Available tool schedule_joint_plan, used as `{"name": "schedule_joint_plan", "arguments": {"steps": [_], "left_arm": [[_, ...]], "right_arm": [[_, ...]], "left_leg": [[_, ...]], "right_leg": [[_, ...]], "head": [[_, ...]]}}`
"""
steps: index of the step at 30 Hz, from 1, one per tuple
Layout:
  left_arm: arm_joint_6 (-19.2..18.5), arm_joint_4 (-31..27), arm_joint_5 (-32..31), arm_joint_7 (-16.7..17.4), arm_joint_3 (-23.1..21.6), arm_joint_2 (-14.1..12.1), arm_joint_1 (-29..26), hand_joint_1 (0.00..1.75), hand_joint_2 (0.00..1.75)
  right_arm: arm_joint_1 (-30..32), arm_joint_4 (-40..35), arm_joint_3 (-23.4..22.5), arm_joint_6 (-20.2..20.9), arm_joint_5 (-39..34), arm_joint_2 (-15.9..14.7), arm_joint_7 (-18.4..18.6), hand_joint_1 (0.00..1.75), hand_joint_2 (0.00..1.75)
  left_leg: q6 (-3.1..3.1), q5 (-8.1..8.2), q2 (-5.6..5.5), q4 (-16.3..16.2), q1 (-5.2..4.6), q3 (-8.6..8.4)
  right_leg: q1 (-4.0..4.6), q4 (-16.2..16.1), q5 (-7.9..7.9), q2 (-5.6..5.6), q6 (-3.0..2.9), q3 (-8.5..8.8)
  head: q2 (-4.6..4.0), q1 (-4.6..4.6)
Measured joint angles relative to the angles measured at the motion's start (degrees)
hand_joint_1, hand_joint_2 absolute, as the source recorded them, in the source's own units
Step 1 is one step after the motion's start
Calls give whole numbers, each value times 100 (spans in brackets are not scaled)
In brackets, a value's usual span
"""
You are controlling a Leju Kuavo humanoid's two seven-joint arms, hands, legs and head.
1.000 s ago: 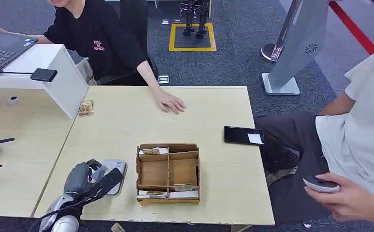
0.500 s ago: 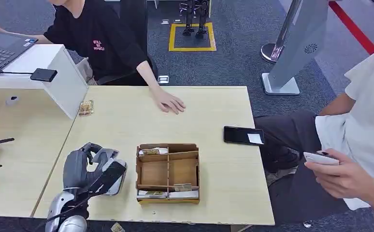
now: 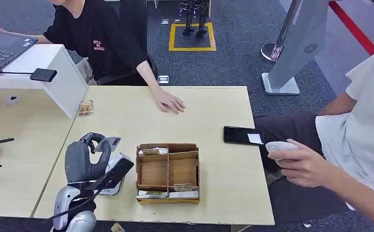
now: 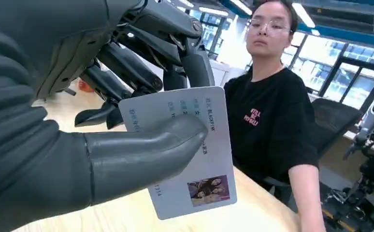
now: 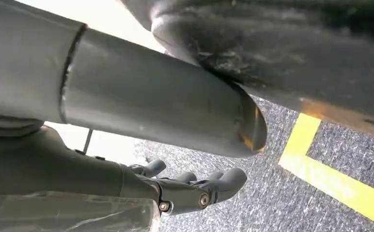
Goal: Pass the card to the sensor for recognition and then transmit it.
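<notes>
The left hand [image 3: 86, 157] pinches the card [image 3: 108, 142] between thumb and fingers, lifted above the table [image 3: 214, 111] just left of the wooden tray [image 3: 168, 172]. Farther right lies a phone [image 3: 243, 135], and a person's hand [image 3: 298, 164] grips a white device [image 3: 280, 146]. The right hand [image 5: 194, 186] hangs over the carpet, fingers loosely curled around nothing.

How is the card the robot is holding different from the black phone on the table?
The card is pale with print and a small photo; the phone is black. The card is lifted off the table, pinched by the left hand; the phone lies flat, untouched. Both are flat rectangles.
</notes>
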State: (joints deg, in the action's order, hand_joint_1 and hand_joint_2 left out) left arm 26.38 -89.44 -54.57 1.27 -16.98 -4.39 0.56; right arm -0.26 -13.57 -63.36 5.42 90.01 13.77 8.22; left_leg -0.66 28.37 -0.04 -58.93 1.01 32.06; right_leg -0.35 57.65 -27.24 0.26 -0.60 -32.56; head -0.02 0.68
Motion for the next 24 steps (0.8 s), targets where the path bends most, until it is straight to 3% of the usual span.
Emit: {"name": "schedule_joint_plan", "arguments": {"steps": [3, 8, 17, 24], "left_arm": [[260, 85, -622, 264, -66, 18, 197, 175, 175], [431, 724, -1404, 726, -77, 83, 946, 175, 175], [379, 2311, -2025, 1093, -66, 127, 2419, 175, 175], [368, 3224, -2386, 1358, 2, 125, 3065, 175, 175]], "right_arm": [[-1, 4, 48, -44, 0, 0, 0, 0, 0], [-20, 57, 223, -129, 0, -2, 57, 0, 0], [-58, 136, 575, -155, 0, -48, 138, 0, 0], [-75, 162, 798, -144, 0, -81, 177, 0, 0]], "left_leg": [[0, 0, -2, -1, 0, 2], [5, -15, -4, -2, 0, 4], [4, -29, -4, -2, 0, 5], [4, -29, -3, -3, 0, 6]], "right_leg": [[0, 0, 0, -4, 0, -1], [0, 0, 10, -6, 1, 1], [0, 0, 25, -2, 2, 1], [0, 1, 26, 0, 3, 0]], "head": [[0, 2], [-2, 0], [0, 0], [-2, 2]]}}
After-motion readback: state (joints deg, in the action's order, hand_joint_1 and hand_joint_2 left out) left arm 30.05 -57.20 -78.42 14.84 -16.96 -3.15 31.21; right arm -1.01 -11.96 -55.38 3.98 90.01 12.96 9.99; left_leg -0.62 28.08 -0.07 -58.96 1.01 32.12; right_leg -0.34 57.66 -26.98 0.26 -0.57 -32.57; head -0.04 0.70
